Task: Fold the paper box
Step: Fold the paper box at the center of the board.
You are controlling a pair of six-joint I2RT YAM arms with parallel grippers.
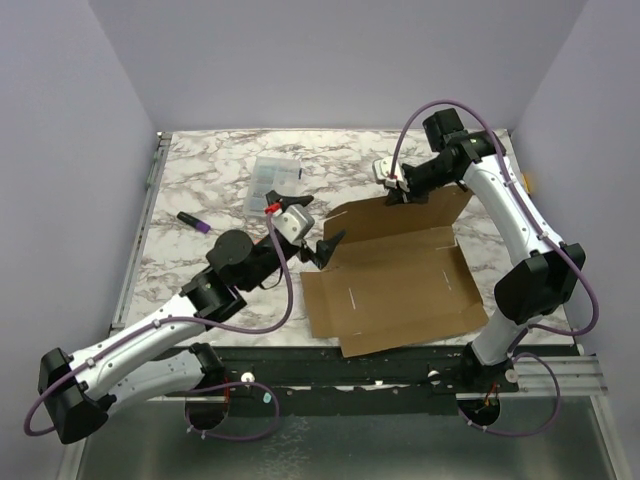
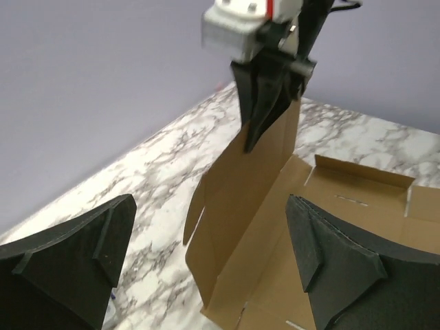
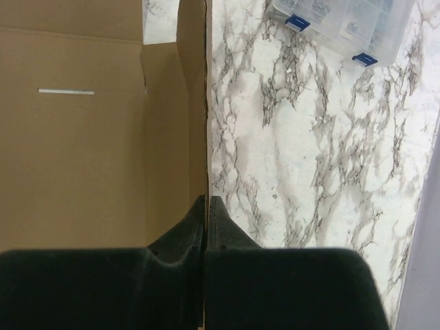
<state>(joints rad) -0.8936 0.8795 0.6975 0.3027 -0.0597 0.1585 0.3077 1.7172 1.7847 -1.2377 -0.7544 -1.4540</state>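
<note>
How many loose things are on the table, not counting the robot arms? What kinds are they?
box: 1
clear case: 1
purple pen: 1
Total: 3
</note>
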